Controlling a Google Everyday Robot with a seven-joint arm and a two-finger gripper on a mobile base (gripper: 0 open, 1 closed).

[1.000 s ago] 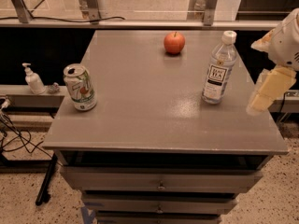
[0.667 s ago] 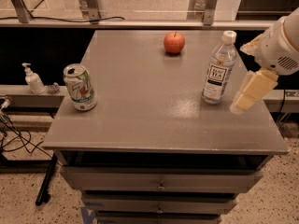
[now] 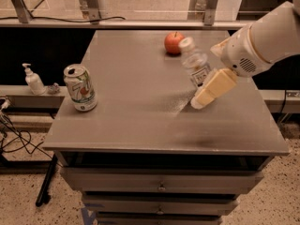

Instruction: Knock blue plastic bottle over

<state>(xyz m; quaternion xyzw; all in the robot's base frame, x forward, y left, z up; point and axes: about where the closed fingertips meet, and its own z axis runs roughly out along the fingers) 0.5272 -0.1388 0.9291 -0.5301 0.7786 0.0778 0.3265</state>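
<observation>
The blue plastic bottle (image 3: 194,61), clear with a white cap and a white label, leans to the left on the right half of the grey table (image 3: 140,107), its cap pointing toward the apple. My gripper (image 3: 211,89), cream-coloured at the end of the white arm, comes in from the right and presses against the bottle's right side, well above the tabletop. The bottle's base is hidden behind the gripper.
A red apple (image 3: 174,42) sits at the back of the table, just left of the bottle's cap. A green-and-white soda can (image 3: 80,88) stands near the left edge. A small white pump dispenser (image 3: 33,79) stands on a ledge beyond the table's left side. Drawers are below the tabletop.
My gripper has swung left from the table's right edge into the bottle. The bottle, upright before, now tips over to the left.
</observation>
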